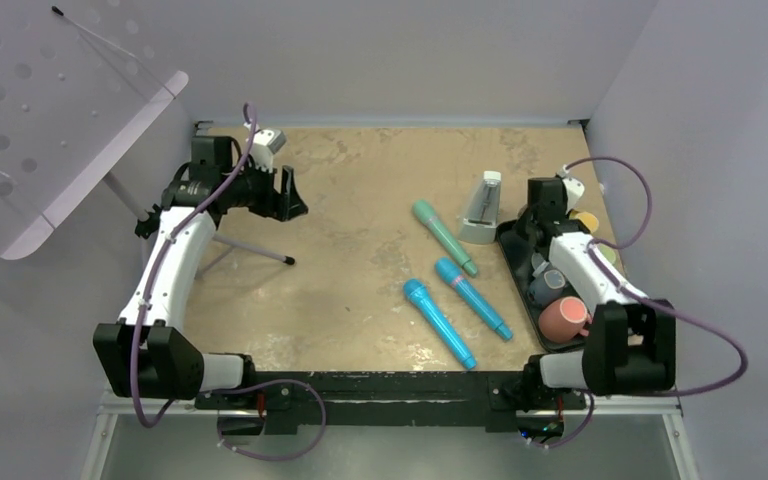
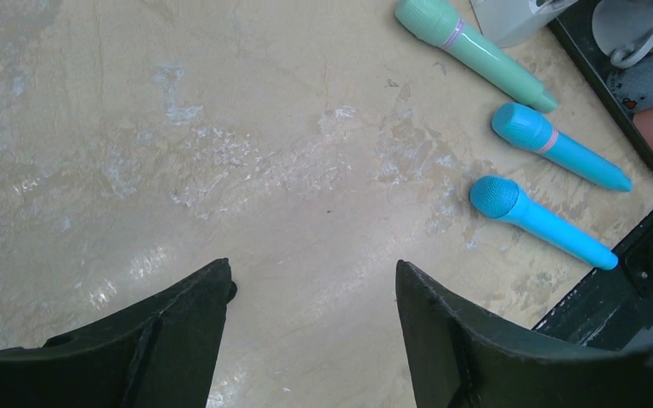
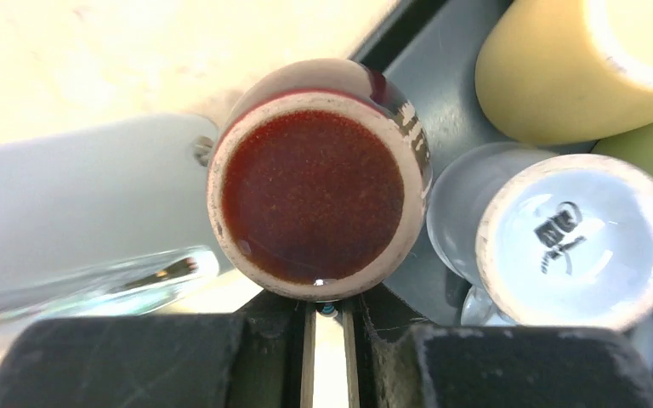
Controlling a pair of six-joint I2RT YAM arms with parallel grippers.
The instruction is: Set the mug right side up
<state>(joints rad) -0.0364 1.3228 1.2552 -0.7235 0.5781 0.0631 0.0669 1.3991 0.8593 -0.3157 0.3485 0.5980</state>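
The right hand [image 3: 326, 338], fingers near together with the upside-down mug [image 3: 315, 191] just ahead, grip unclear, should lift clear of neighbouring cups [image 3: 574, 234] before rotating.

Red-brown mug [image 3: 315, 183] inverted, base up, in tray [image 3: 452, 89].

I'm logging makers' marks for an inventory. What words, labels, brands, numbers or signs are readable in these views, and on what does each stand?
No text can be read in any view.
Upturned base of the white mug: a black stamp, too blurred to read.
Upturned base of the brown mug: no marking shows.
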